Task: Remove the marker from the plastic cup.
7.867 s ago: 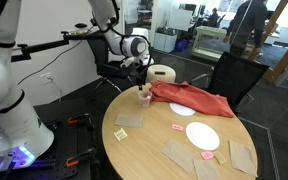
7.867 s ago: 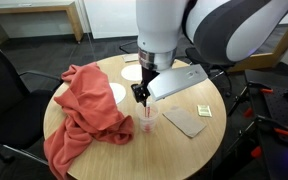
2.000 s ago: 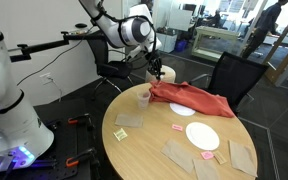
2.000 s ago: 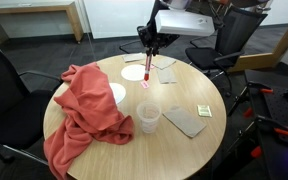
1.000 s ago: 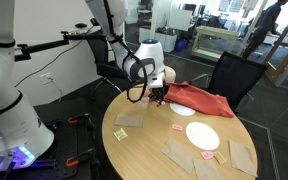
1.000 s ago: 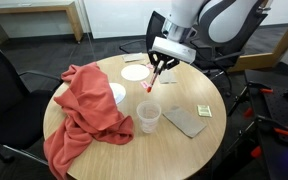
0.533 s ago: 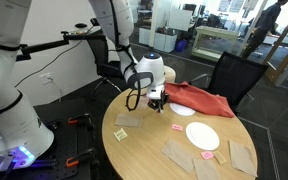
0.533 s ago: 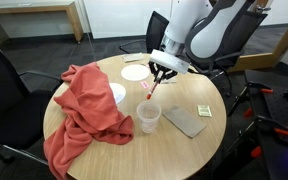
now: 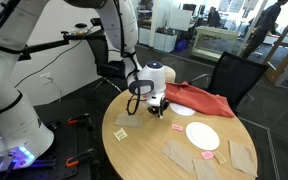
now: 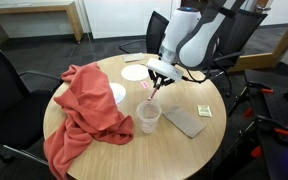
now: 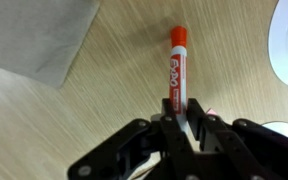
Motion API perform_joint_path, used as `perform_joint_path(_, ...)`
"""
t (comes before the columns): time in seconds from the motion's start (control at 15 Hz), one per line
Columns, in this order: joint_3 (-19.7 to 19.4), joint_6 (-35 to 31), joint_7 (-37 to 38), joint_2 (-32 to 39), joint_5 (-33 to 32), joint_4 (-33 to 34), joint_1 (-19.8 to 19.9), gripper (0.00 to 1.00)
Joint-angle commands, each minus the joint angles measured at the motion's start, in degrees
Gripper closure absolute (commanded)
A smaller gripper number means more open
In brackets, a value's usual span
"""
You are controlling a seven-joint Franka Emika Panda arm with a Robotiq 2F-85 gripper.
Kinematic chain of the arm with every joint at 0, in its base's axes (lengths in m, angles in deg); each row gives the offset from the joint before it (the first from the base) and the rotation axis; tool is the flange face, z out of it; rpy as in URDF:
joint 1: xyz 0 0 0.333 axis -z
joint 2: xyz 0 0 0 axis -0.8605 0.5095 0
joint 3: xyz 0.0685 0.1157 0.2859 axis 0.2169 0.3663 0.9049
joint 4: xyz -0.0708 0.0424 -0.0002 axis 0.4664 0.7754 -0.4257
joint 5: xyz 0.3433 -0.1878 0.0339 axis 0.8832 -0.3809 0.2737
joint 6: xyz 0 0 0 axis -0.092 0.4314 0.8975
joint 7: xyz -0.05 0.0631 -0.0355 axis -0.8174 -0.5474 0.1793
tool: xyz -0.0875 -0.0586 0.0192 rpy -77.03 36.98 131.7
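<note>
Now the robot's black two-fingered tool (image 10: 156, 86) is closed on the white-barrelled marker with an orange-red cap (image 11: 178, 70), its fingers pinching the barrel near the end opposite the cap. In the wrist view the capped end points away from the tool, over bare wood grain; whether the cap touches the wood cannot be told. The marker is out of the small pale translucent plastic cup (image 10: 148, 116), which stands upright on the round light-wood tabletop (image 10: 174, 150). In that exterior view the marker hangs tilted just beyond the cup, between it and a white round plate (image 10: 134, 72), and nothing shows inside the cup (its wall is see-through). A crumpled red cloth (image 10: 84, 105) lies beside the cup, spilling over the tabletop's edge. A flat grey pad (image 10: 187, 121) lies on the cup's other side, with a small yellow packet (image 10: 203, 110) near it. In the wrist view a grey sheet (image 11: 34, 40) fills the upper left corner
</note>
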Motion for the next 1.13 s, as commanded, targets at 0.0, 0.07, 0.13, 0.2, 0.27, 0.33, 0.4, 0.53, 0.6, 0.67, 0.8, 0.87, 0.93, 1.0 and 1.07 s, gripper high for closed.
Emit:
perform_joint_path(0.0,0.4,-0.7,-2.1,1.2,2.6,1.3,0.4,0.54)
perform_joint_path(0.07,0.1,-0.9,-1.9,1.2,2.9,1.2,0.1,0.47)
perform_joint_path(0.13,0.0,-1.1,-1.9,1.0,3.0,1.1,0.0,0.41)
perform_joint_path(0.2,-0.1,-1.4,-1.9,0.7,3.1,0.8,-0.2,0.32)
perform_joint_path(0.27,-0.2,-1.5,-1.9,0.5,3.2,0.6,-0.2,0.26)
perform_joint_path(0.33,-0.3,-1.8,-1.9,0.2,3.3,0.3,-0.3,0.19)
perform_joint_path(0.4,-0.3,-2.1,-1.9,0.0,3.3,0.1,-0.2,0.1)
perform_joint_path(0.53,-0.3,-2.7,-2.0,-0.2,3.4,-0.2,-0.1,0.0)
perform_joint_path(0.6,-0.2,-3.2,-2.0,-0.3,3.5,-0.3,0.0,0.0)
perform_joint_path(0.67,-0.2,-3.6,-2.1,-0.3,3.6,-0.4,-0.1,0.0)
perform_joint_path(0.8,-0.2,-3.3,-2.2,-0.5,3.8,-0.4,-0.1,0.0)
perform_joint_path(0.87,-0.4,-2.0,-1.9,0.9,3.9,1.0,-0.3,0.0)
perform_joint_path(0.93,-0.4,-2.0,-1.8,0.9,3.9,1.0,-0.3,0.0)
perform_joint_path(1.0,-0.4,-2.0,-1.8,0.8,3.9,1.0,-0.3,0.0)
perform_joint_path(1.07,-0.4,-2.0,-1.8,0.8,3.9,1.0,-0.3,0.0)
